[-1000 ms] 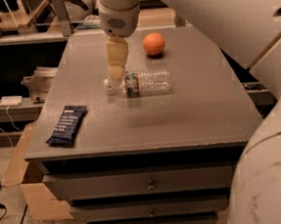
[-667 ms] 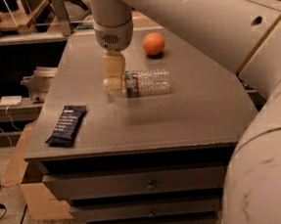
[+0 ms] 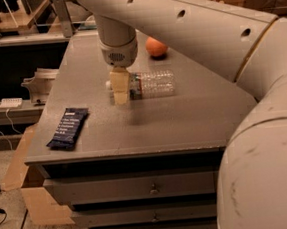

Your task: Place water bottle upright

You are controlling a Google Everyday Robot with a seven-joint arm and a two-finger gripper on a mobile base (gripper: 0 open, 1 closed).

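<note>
Hanging at the neck of the toppled water bottle [image 3: 155, 83], perhaps touching: claw [image 3: 121, 92], closure unclear.

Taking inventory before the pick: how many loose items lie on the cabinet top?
3: the water bottle on its side mid-top with the gripper at its cap end, an orange behind it, a dark snack bar front left. The arm may hide more.

Grey table [image 3: 184, 123] above drawers [image 3: 150, 188]. From the gripper [image 3: 120, 91] at the table's middle, an orange [image 3: 155, 46] sits at one o'clock and a dark snack bar [image 3: 68, 128] at eight o'clock.
</note>
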